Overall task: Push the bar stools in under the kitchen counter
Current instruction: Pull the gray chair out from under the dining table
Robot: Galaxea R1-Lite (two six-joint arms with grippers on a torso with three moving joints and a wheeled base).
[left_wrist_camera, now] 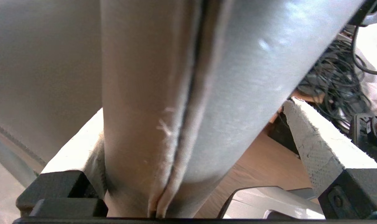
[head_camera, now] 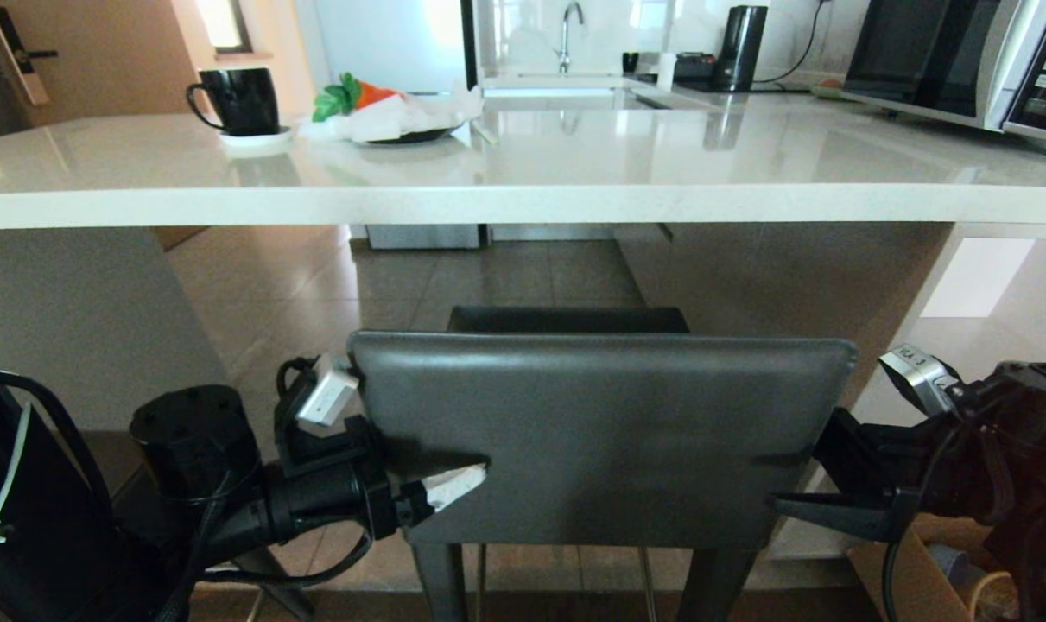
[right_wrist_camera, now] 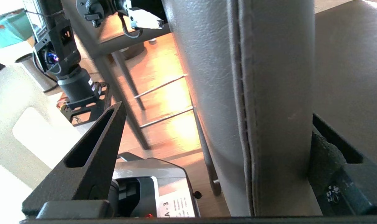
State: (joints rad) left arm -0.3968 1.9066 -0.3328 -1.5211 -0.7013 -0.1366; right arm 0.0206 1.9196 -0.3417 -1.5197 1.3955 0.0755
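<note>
One bar stool stands in front of me, its dark grey padded backrest [head_camera: 605, 432] low in the middle of the head view and its seat [head_camera: 566, 320] reaching toward the kitchen counter [head_camera: 523, 203]. The white stone top hangs above and beyond the seat. My left gripper [head_camera: 440, 484] is open and straddles the backrest's left edge [left_wrist_camera: 163, 93]. One white-padded finger [left_wrist_camera: 73, 149] lies against it, and the other finger [left_wrist_camera: 316, 140] stands apart. My right gripper [head_camera: 803, 471] is open astride the right edge [right_wrist_camera: 269, 109], with one black finger [right_wrist_camera: 331, 161] touching and the other finger [right_wrist_camera: 91, 155] well clear.
On the counter are a black mug [head_camera: 242, 99], a plate with a cloth and a toy carrot [head_camera: 393, 117], a faucet [head_camera: 570, 34], a kettle [head_camera: 741, 47] and a microwave [head_camera: 963, 60]. A grey side panel [head_camera: 73, 320] closes the left. A cardboard box [head_camera: 920, 570] sits lower right.
</note>
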